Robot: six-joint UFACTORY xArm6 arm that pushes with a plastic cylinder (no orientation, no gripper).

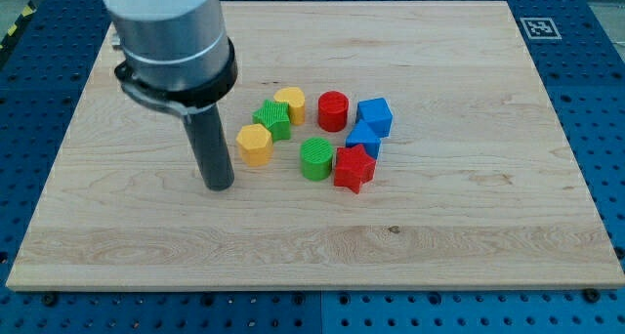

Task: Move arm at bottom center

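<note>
My tip (219,185) rests on the wooden board (312,256), left of centre, just left and slightly below the yellow hexagon block (254,145). It does not touch any block. To its right lies a cluster: a green star (272,119), a yellow heart (290,104), a red cylinder (332,110), a blue cube (374,116), a second blue block (363,138), a green cylinder (315,158) and a red star (354,168).
The arm's grey body (171,31) hangs over the board's upper left. A fiducial tag (539,27) sits at the board's top right corner. A blue perforated table (605,100) surrounds the board.
</note>
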